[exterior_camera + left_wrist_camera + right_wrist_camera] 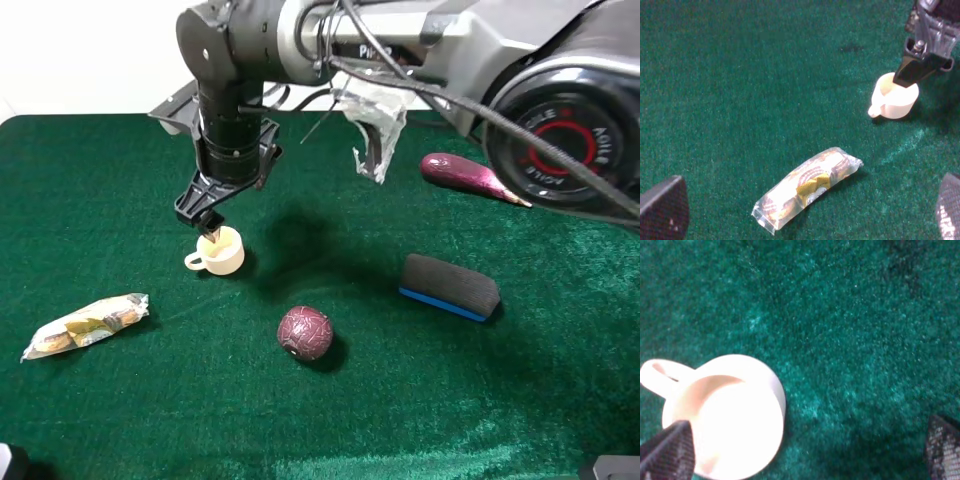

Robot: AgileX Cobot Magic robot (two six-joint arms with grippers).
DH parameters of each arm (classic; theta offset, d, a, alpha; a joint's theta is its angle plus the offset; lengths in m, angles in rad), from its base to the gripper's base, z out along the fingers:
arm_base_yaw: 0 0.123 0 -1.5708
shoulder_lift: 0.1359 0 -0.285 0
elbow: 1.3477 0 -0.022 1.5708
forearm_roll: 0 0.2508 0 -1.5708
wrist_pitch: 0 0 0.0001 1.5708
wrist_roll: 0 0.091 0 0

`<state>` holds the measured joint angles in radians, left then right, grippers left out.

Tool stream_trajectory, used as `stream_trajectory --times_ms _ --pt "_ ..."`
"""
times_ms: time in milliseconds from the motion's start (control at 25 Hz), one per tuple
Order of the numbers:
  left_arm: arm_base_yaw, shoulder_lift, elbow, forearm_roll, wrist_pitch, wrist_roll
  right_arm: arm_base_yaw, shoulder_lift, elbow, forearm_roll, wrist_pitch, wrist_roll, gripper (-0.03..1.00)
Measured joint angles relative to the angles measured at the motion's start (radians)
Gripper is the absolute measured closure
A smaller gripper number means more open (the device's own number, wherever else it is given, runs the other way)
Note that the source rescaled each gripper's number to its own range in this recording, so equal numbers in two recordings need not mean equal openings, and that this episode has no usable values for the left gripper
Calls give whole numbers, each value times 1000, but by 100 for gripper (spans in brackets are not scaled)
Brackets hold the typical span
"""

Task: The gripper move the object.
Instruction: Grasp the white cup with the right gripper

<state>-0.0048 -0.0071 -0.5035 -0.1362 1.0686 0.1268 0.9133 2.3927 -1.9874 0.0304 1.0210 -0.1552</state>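
Landmark for this entry: the maroon patterned ball (pixel 305 333), lying on the green-covered desk (pixel 150 420).

Cup: the cream-yellow cup (pixel 222 251) stands upright, mouth up, behind the ball and a little to its left, near it but not touching. Its small handle points away from the ball. The packet-side view shows the same cup (pixel 895 96) seated flat on the cloth.

Right hand (pixel 205 215): the big grey arm reaches in over the desk from the ball's right and hangs directly above the cup. The hand is released, with its fingers spread wide. From its own camera, the right hand (pixel 805 452) has one fingertip (pixel 667 452) over the cup (pixel 725 415) at the rim, while the other fingertip sits well apart over bare cloth. Nothing is clamped. I cannot tell whether the near fingertip touches the rim.

Left hand (pixel 805 212): released too, with its fingers far apart at the edges of its camera's view, low over the cloth.

Other items:
- A clear snack packet (pixel 87 324) lies flat well to the ball's left. It also shows in the left wrist view (pixel 807 187).
- A black block with a blue underside (pixel 450 285) sits to the ball's right.
- A purple eggplant (pixel 470 177) lies farther back on that same side, well apart from the ball.
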Motion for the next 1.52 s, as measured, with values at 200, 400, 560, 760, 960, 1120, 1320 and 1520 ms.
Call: stream_trajectory --times_ms 200,400,560,760,960,1120,1320,1520 --pt "0 0 0 0 0 0 0 32 0 26 -25 -8 -3" --pt "0 0 0 0 0 0 0 67 0 28 -38 -9 -3" --pt "0 0 0 0 0 0 0 89 0 29 -40 -16 -3" --pt "0 0 0 0 0 0 0 98 0 29 -38 -16 -3" --pt "0 0 0 0 0 0 3 98 0 29 -36 -16 -3" --pt "0 0 0 0 0 0 15 98 0 32 -33 -16 2" --pt "0 0 0 0 0 0 23 104 0 37 -30 -17 34" --pt "0 0 0 0 0 0 26 105 0 39 -30 -17 56"
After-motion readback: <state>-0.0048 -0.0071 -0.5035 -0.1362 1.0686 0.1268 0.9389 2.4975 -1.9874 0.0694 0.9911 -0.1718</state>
